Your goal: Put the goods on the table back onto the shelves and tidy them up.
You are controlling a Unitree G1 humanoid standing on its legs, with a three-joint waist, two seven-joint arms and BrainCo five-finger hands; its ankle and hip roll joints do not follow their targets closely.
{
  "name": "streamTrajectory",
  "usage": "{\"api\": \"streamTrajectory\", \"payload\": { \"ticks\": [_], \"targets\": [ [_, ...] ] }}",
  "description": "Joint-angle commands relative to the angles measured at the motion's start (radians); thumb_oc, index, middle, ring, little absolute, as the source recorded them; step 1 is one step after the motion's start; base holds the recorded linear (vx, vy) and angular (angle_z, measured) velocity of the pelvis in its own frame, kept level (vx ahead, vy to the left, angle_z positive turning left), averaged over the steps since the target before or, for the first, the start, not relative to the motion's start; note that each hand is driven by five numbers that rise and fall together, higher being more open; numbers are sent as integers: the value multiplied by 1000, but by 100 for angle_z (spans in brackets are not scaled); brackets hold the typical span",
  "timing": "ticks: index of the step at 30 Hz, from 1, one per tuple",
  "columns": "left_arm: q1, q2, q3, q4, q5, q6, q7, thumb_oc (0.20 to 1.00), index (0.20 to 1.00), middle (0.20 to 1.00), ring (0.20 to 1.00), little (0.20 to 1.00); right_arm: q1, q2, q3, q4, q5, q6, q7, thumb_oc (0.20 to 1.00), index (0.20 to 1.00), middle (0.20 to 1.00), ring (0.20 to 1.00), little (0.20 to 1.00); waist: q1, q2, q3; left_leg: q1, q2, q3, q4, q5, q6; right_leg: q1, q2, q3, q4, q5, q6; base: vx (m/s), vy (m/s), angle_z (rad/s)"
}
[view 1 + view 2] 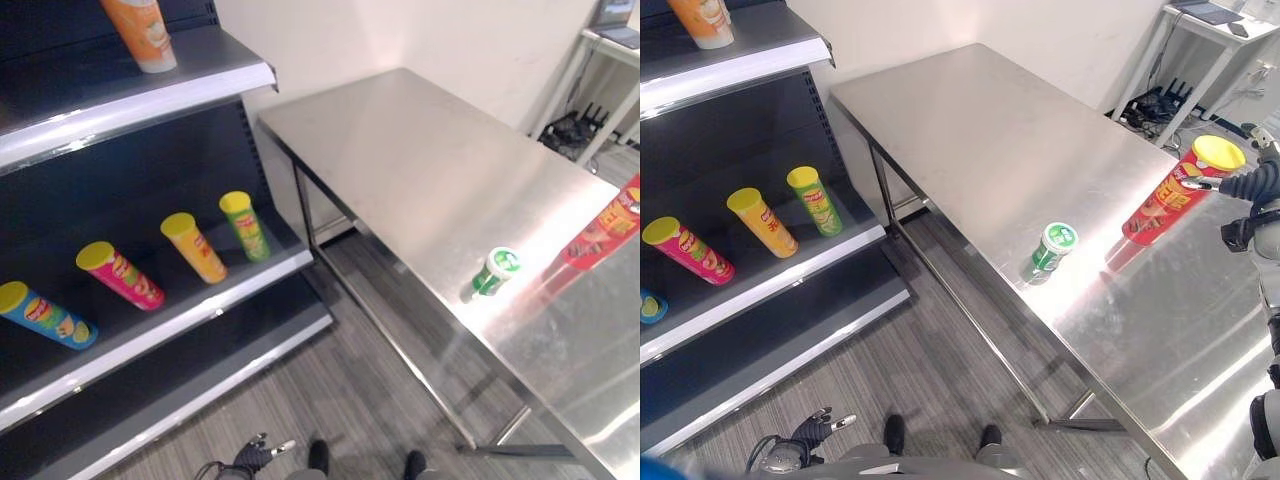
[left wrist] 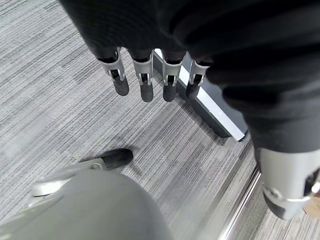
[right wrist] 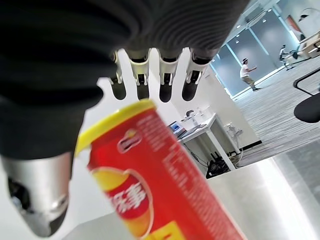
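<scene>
1. Red crisp tube (image 1: 1175, 198), yellow-lidded, stands upright on the table (image 1: 990, 130) at the frame's right.
2. Right robot hand (image 1: 1252, 182), fingers straight and apart, sits just right of the tube's top, nearer than the other hand.
3. Left robot hand (image 2: 150, 75) hangs relaxed over the floor.
4. Green cup (image 1: 1050, 250) stands near the table's edge.

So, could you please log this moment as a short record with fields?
table goods: red can and green cup, both upright on the table
right hand: open, next to the red can's top, not yet closed on it
left hand: open, hanging over the floor
middle shelf: blue, pink, orange and green cans
top shelf: one orange can
</scene>
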Motion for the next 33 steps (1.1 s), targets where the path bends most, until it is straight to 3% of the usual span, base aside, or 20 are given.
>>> {"api": "streamTrajectory", "payload": {
  "ticks": [1, 33],
  "targets": [
    [-40, 28, -35, 20, -35, -31, 22, 1000, 1000, 1000, 1000, 1000, -133, -30, 72, 45, -25, -19, -49, 1000, 1000, 1000, 1000, 1000, 31, -21, -27, 15, 66, 70, 45, -89, -77, 47, -10, 19, 43, -163, 46, 6, -4, 6],
    [-31, 35, -32, 14, -49, -24, 34, 1000, 1000, 1000, 1000, 1000, -172, -3, 119, 146, -57, 16, -63, 1000, 1000, 1000, 1000, 1000, 48, -27, -19, 13, 60, 55, 43, -92, -76, 52, -12, 0, 44, -168, 47, 0, 0, 0]
  ]
}}
